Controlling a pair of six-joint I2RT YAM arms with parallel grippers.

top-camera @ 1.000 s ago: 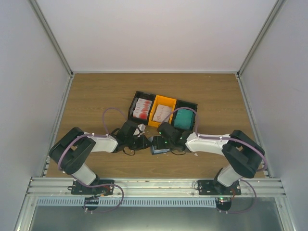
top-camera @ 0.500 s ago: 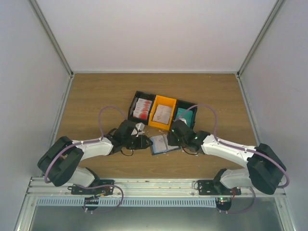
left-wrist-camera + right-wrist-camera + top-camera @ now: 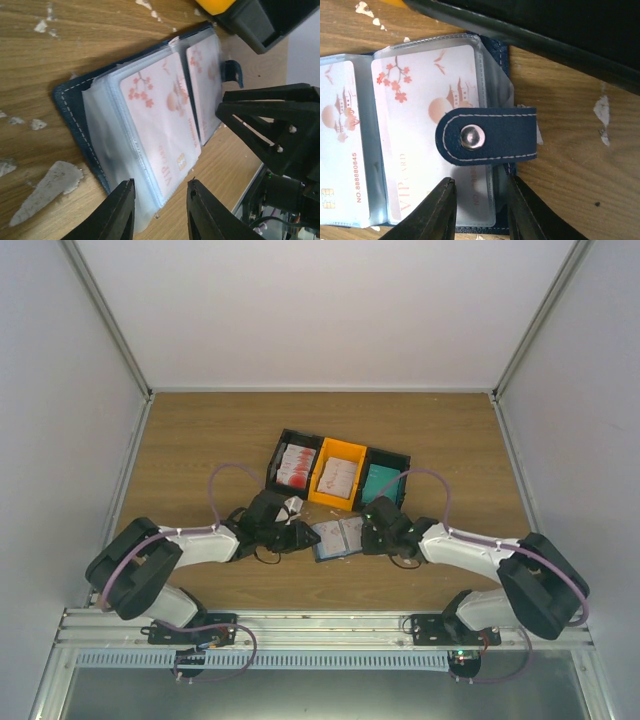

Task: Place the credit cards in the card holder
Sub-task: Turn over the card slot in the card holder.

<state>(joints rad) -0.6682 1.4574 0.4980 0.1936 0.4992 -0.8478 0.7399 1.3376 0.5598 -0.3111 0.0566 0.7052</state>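
"Where's the card holder sitting?"

"The card holder (image 3: 337, 538) lies open and flat on the table (image 3: 200, 440), just in front of the bins and between the two grippers. A second ago the right arm hung over it and only a dark sliver showed. Now both pale pages are in plain sight."

"How many credit cards are in it?"

"I count two credit cards (image 3: 422, 125) face up, one per page, white with pink blossom print, inside clear sleeves. One strap (image 3: 487, 136) with a single snap lies folded across one of them."

"And the jaws?"

"The left gripper (image 3: 161, 184) stands narrowly parted. The corner of the sleeves sits between its fingers with wood showing beside it, so nothing is pinched. The right gripper (image 3: 479, 180) is narrowly parted too, over the edge of the page with the strap, and grips nothing. That arm has drawn back to the holder's right side since before."

"And the bins?"

"Three: an orange bin (image 3: 347, 446) with a black bin (image 3: 288, 440) on each side. One black one holds white-and-red cards, the orange pale ones, the other black one teal."
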